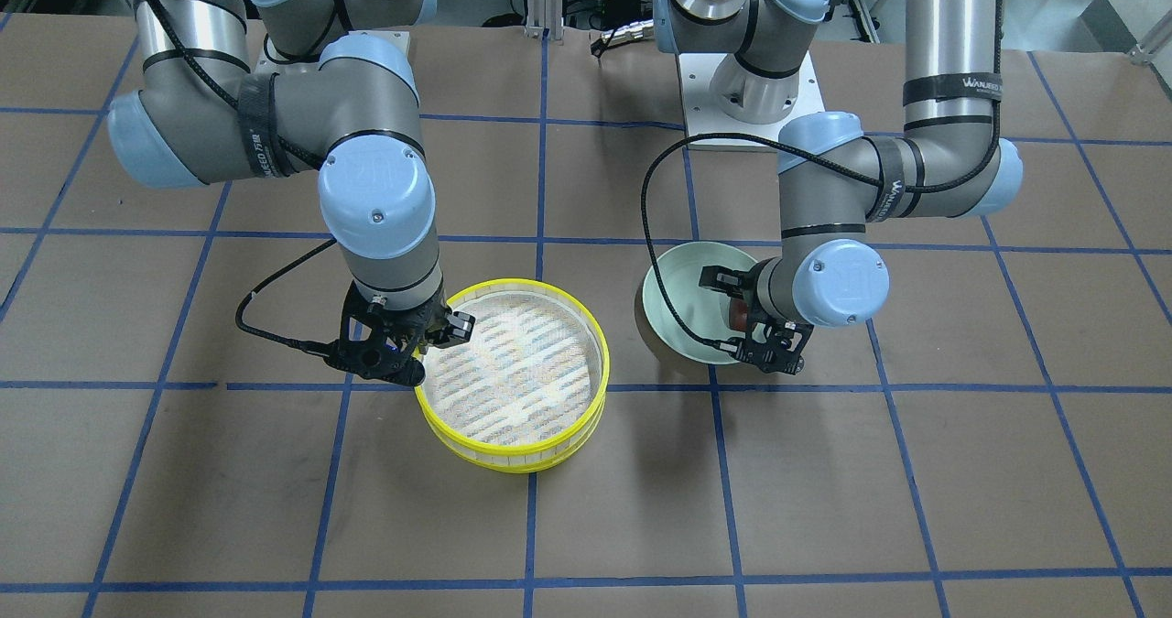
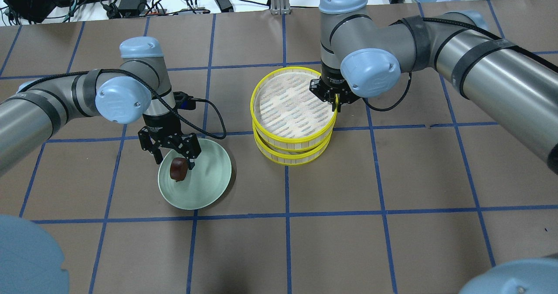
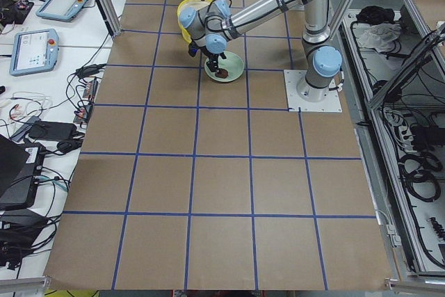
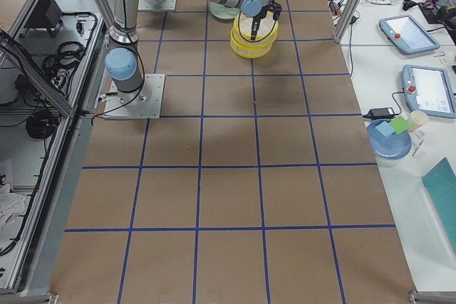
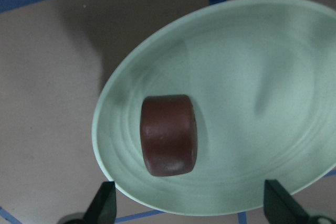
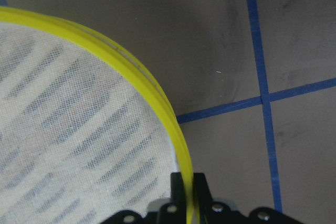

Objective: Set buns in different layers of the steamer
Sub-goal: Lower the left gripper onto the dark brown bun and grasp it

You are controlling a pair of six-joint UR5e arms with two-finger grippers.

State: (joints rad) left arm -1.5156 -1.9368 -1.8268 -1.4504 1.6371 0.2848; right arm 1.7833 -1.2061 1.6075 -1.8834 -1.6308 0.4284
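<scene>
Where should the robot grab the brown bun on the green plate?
Pinch its two rounded sides, coming straight down from above. The brown bun lies alone in the shallow green plate with bare room around it, and the open left gripper hangs above it, fingers spread wider than the bun.

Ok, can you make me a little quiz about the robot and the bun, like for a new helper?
1. True or false: the brown bun lies on the green plate.
2. What does the right gripper pinch? A the green plate, B the rim of the steamer, C the brown bun.
3. Fill in: the left gripper hangs ___ above the bun.
Key: 1 true; 2 B; 3 open.
</scene>
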